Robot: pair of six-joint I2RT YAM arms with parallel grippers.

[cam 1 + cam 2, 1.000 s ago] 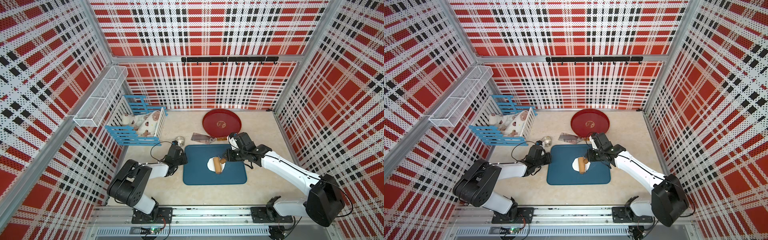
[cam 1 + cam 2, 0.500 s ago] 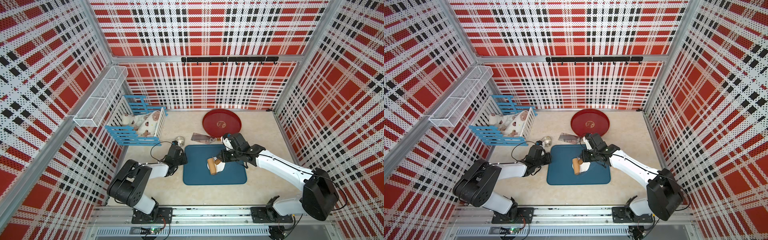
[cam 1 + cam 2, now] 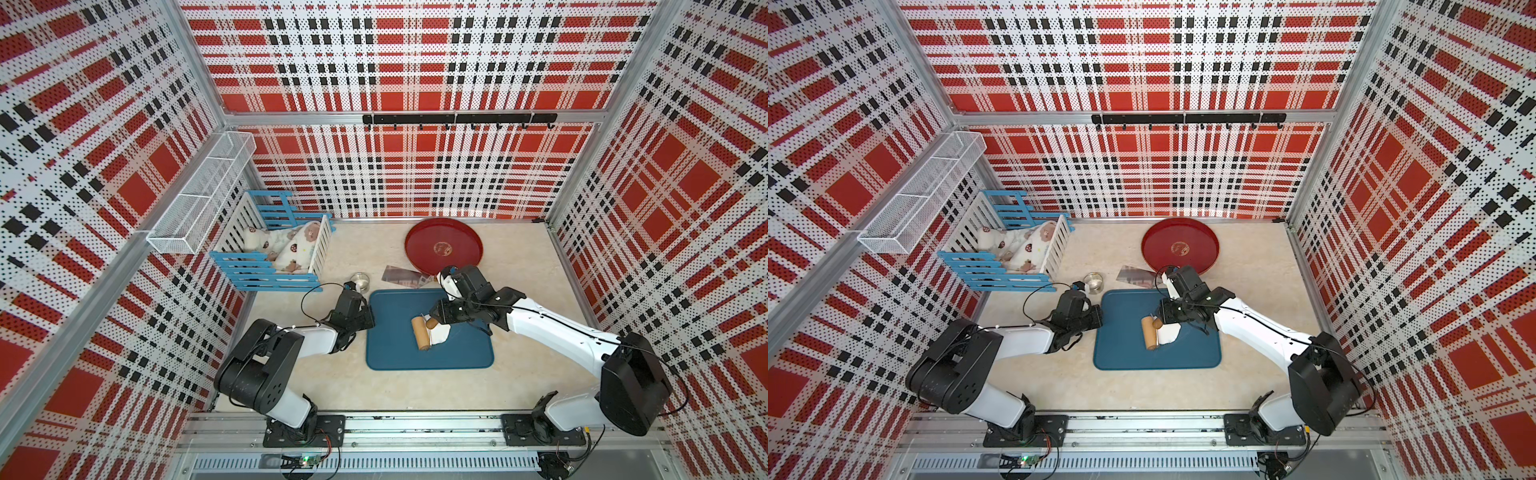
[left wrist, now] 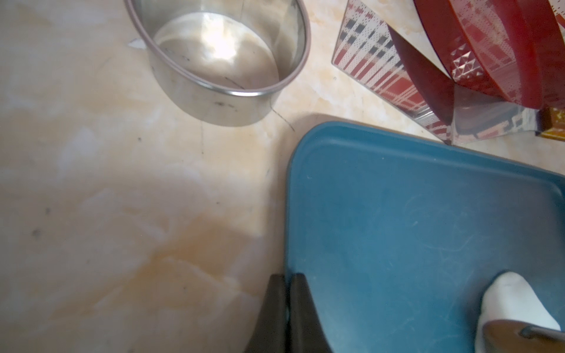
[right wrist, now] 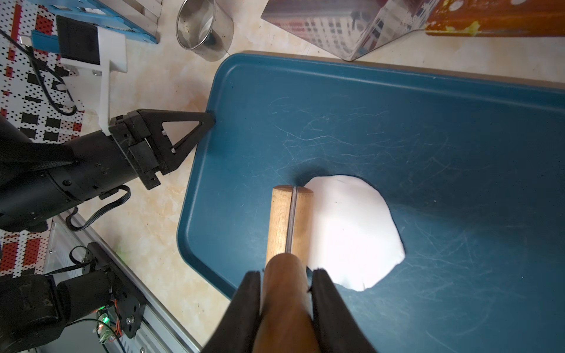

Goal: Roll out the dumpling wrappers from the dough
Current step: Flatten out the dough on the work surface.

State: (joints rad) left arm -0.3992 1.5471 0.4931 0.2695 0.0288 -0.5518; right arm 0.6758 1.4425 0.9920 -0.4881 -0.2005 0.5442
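right gripper [image 5: 286,273]: fingers clamped on the roller [image 5: 289,220] handle, barrel ahead of the fingertips
left gripper [image 4: 287,276]: fingers together, seemingly pinching the tray [image 5: 397,122] rim, bracing it
dough [image 5: 351,232]: flat ragged patch on the tray, just ahead of the right fingers, touching the barrel on the side away from the left fingers
wrappers: none seen
cup [image 4: 220,61]: beyond the left fingertips, off the tray, untouched
step: flattening the dough, roller at its edge; outline uneven, so probably partway
next: calls for a pass across the dough with downward pressure, left hold steady so the tray does not slide; cutting rounds with the cup comes later
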